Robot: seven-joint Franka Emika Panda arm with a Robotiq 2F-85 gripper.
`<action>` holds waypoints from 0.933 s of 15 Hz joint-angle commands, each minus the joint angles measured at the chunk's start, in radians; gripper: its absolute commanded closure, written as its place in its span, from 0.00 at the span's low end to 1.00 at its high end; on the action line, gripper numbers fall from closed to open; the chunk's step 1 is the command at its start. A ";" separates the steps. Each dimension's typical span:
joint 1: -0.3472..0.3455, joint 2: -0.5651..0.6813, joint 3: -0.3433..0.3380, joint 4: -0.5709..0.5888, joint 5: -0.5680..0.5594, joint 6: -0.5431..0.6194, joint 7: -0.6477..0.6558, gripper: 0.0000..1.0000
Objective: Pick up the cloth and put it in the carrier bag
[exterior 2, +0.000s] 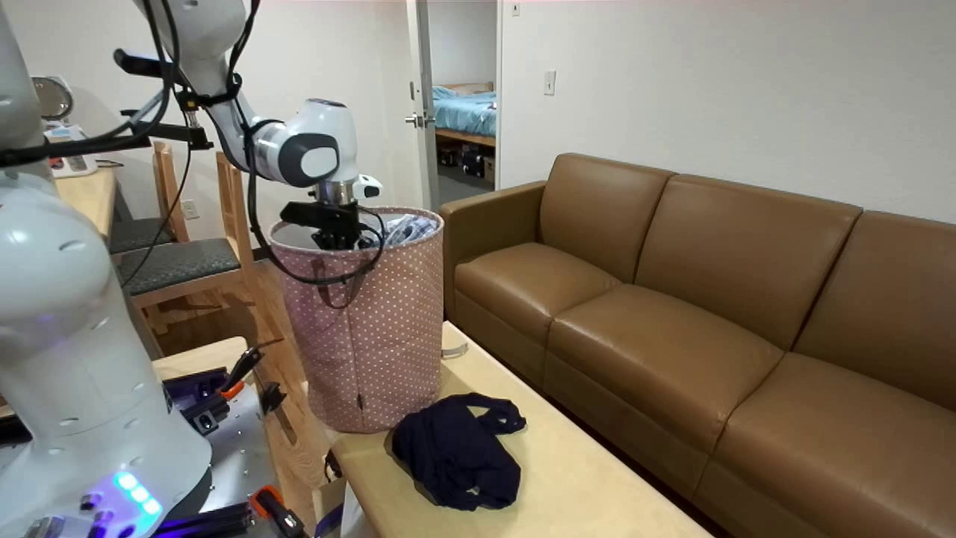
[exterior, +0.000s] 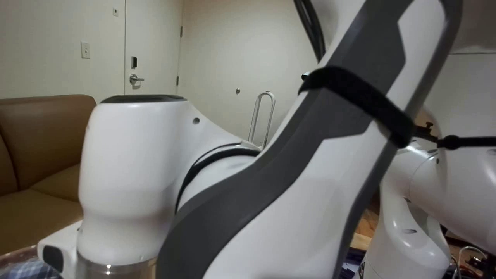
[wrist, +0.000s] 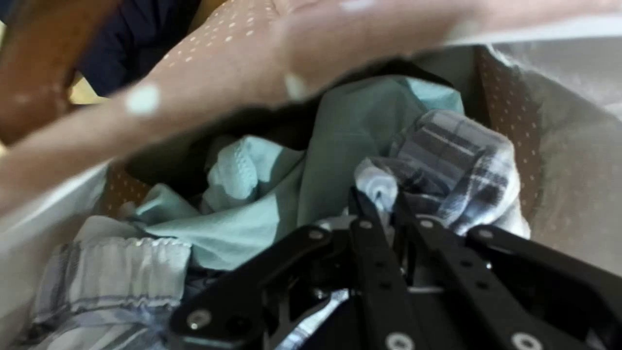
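Observation:
The cloth, grey, blue-grey and white plaid, lies in the carrier bag's mouth; it shows in the wrist view, and partly in both exterior views. The carrier bag is a tall pink bag with white dots; its rim crosses the wrist view and a bit shows at the bottom left of an exterior view. My gripper points down into the mouth. Its fingertips are close together with a pinch of the plaid cloth between them. The near rim hides the fingertips in an exterior view.
Pale green fabric lies in the bag. A dark navy garment lies on the wooden table in front of the bag. A brown sofa stands beside the table. Wooden chairs stand behind. The arm fills much of an exterior view.

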 commanded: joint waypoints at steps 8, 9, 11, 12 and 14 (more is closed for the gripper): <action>-0.084 0.120 0.056 0.065 -0.012 0.019 -0.036 0.90; -0.084 0.120 0.057 0.065 -0.012 0.019 -0.036 0.90; -0.084 0.120 0.058 0.065 -0.012 0.019 -0.036 0.92; -0.089 0.126 0.066 0.073 -0.003 0.009 -0.052 0.65; -0.090 0.123 0.072 0.076 -0.005 -0.002 -0.043 0.60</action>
